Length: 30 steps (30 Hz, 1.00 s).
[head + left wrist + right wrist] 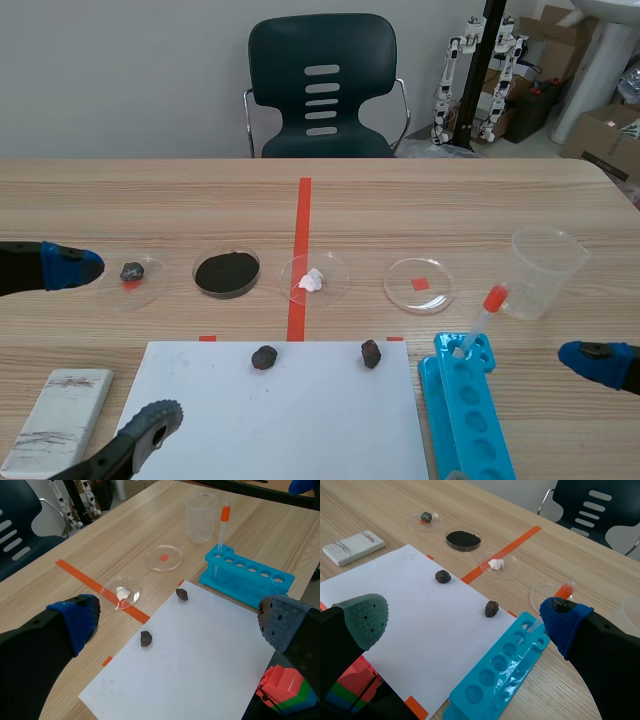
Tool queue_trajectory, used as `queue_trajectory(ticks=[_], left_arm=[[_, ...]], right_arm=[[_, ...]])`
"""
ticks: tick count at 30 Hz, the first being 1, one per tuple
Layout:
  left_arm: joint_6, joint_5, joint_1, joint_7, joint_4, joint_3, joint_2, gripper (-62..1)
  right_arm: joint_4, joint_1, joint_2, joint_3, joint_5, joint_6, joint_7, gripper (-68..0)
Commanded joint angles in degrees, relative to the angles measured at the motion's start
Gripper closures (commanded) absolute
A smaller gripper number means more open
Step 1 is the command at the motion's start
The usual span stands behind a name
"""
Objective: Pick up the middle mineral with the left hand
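Three dark minerals are in view. One lies in a petri dish point(132, 271) at the left, and two rest on the white paper point(280, 420). The middle mineral point(264, 357) point(146, 638) point(443, 576) sits near the middle of the paper's far edge. The right mineral point(371, 352) point(182, 594) lies near the far right edge. My left gripper point(180, 622) hangs open at the left, away from the middle mineral. My right gripper point(465, 622) is open and holds nothing, to the right of the paper near the rack.
Behind the paper stands a row of dishes: black powder point(227, 273), a white lump point(313, 279), and an empty one point(420, 284). A plastic beaker point(545, 270) and a blue tube rack point(465, 410) with a pipette point(483, 315) are at the right. A white streak plate lies front left.
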Motion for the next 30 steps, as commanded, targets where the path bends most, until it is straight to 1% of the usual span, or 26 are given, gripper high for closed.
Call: queue_trajectory(ticks=[1,6,8,11,14,19,20,21,22,27,29,30], left_arm=[[0.0,-0.7,-0.4,-1.1,0.2,0.2,0.3,-62.3],[0.0,-0.8,-0.5,-0.9,0.2,0.2,0.3,-62.3],[0.0,-0.8,-1.0,0.8,0.2,0.6,0.3,-62.3],[-0.1,-1.5,-3.4,7.5,0.2,2.4,1.2,-62.3],[-0.1,-2.3,-6.6,14.2,0.0,4.8,3.1,-62.3],[-0.1,-2.3,-12.8,27.6,0.0,9.7,7.7,-62.3],[0.4,-2.3,-14.0,30.2,0.0,10.5,8.6,-62.3],[1.0,-2.4,-15.1,32.7,0.0,11.4,9.4,-62.3],[2.0,-3.3,-16.1,35.1,0.0,12.2,10.1,-62.3],[6.5,-11.7,-21.9,44.7,-0.6,17.4,11.3,-62.3],[10.6,-13.2,-24.5,48.3,-1.5,20.0,11.7,-62.3],[12.7,-13.1,-25.8,50.4,-2.1,21.4,12.0,-62.3]], right_arm=[[0.5,-0.1,0.0,0.2,0.6,0.0,0.9,-63.8],[0.5,-0.1,0.0,0.2,0.6,0.0,0.9,-63.8],[0.5,-0.1,0.0,0.2,0.6,0.0,0.9,-63.8],[0.5,-0.1,0.0,0.2,0.6,0.0,0.9,-63.8],[0.5,-0.1,0.0,0.2,0.6,0.0,0.9,-63.8],[0.5,-0.1,0.0,0.2,0.6,0.0,0.9,-63.8],[0.5,-0.1,0.0,0.2,0.6,0.0,0.9,-63.8],[0.5,-0.1,0.0,0.2,0.6,0.0,0.9,-63.8],[0.5,-0.1,0.0,0.2,0.6,0.0,0.9,-63.8],[0.5,-0.1,0.0,0.2,0.6,0.0,0.9,-63.8],[0.5,-0.1,0.0,0.2,0.6,0.0,0.9,-63.8],[0.5,-0.1,0.0,0.2,0.6,0.0,0.9,-63.8]])
